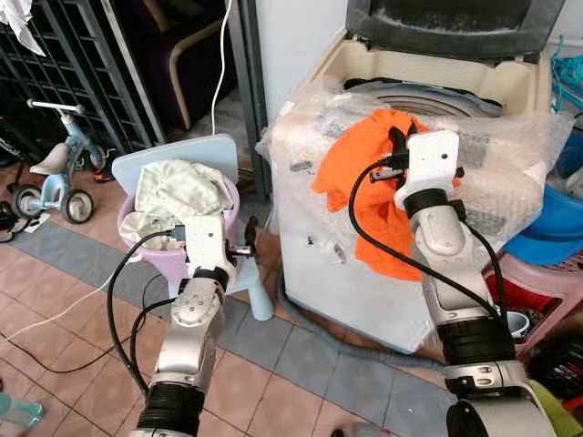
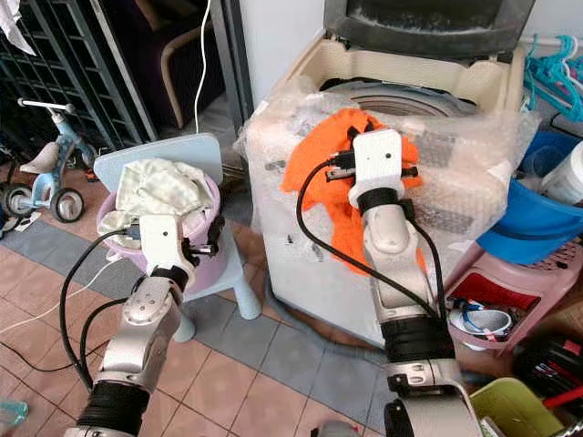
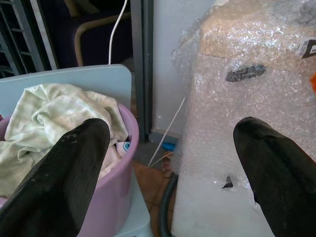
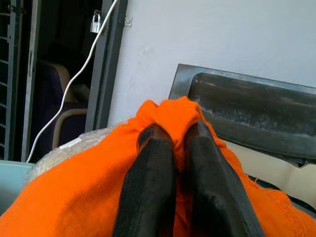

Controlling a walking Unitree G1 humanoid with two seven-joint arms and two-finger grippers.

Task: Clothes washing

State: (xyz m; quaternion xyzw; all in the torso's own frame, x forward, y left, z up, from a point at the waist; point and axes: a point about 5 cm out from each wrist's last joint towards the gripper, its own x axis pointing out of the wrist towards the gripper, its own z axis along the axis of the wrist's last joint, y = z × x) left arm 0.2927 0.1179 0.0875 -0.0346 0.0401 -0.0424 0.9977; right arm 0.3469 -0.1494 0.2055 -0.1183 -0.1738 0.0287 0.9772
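Your bright orange cloth [image 1: 369, 196] sits centre frame in the head view, draped over the front lip of the bubble-wrapped white top-loading washing machine [image 1: 328, 246], most of it hanging down the outside. Your right gripper [image 4: 180, 143] has its jaws pinched tight on a bunched fold near the top of the cloth, just short of the open drum [image 1: 428, 98]. That's a thin pinch: lift fast and the fold could slide out, and the cloth would probably drop down the front to the tiled floor [image 1: 82, 364]. Watch the bubble wrap too, as the trailing cloth may drag or snag on it. Lower left, your left gripper [image 3: 173, 163] hovers with jaws spread wide, holding nothing, beside the lilac plastic basket [image 1: 168, 259] of pale checked laundry [image 1: 178, 191]. Swing it carelessly and you could knock that basket off its pale blue stool [image 1: 250, 282].
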